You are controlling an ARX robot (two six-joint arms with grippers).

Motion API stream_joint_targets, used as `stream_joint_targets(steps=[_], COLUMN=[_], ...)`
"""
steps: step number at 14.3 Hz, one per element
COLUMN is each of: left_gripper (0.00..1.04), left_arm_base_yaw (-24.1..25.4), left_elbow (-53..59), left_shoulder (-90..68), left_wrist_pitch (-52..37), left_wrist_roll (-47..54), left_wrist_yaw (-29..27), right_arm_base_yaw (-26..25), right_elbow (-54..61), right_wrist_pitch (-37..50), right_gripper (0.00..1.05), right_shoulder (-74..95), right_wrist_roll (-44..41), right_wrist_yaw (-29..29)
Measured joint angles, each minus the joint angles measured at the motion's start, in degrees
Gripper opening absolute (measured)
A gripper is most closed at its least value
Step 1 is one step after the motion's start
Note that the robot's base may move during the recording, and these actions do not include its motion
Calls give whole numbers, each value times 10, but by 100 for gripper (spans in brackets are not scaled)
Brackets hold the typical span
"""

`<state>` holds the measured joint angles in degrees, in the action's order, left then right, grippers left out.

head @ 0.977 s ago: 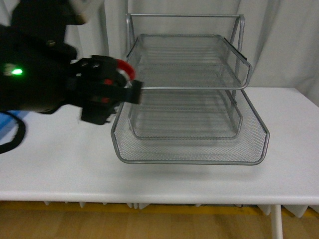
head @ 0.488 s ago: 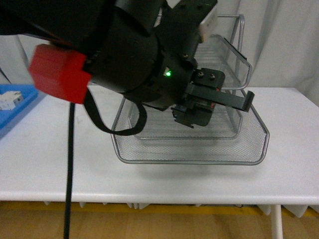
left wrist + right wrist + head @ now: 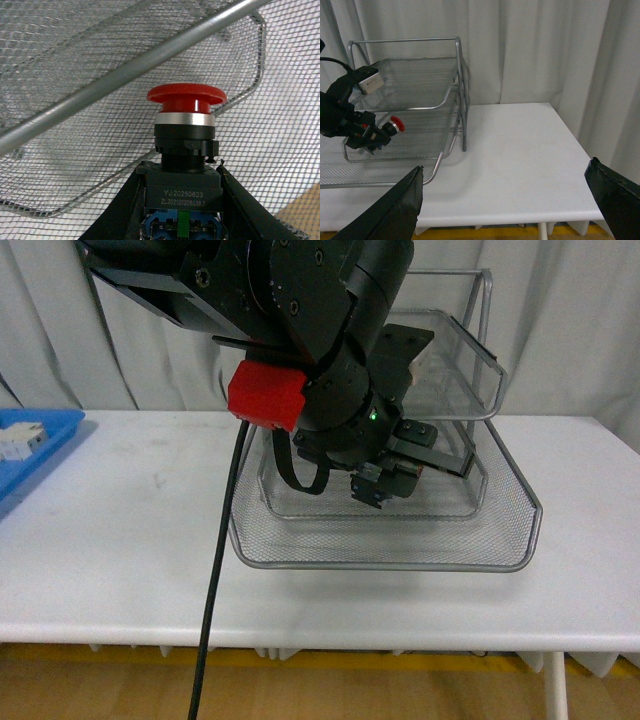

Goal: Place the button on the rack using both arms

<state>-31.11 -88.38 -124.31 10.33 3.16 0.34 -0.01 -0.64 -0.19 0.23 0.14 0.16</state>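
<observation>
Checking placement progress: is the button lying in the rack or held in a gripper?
Held: the left gripper clamps the button by its dark body, between the rack tiers.

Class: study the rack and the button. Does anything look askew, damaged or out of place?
Nothing stands out: the rack looks straight and undamaged, and the left hand holds the button by its body.
</observation>
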Motion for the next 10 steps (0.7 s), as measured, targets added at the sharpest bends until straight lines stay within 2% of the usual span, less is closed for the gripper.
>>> stream_joint_targets(steps=[5, 10], left_gripper=[36, 76], left_arm_base_yaw=[6, 6], left_elbow=[-49, -49], left_shoulder=[-45, -43], left_wrist_pitch=[17, 2], left_wrist_roll=[-5, -27], left_wrist_yaw=[-3, -1], right_arm_base_yaw=[0, 0], right_elbow=[0, 0], right_wrist_pitch=[0, 0], right_gripper=[98, 98], right_shoulder=[0, 0], right_wrist_roll=[0, 0], right_wrist_yaw=[0, 0])
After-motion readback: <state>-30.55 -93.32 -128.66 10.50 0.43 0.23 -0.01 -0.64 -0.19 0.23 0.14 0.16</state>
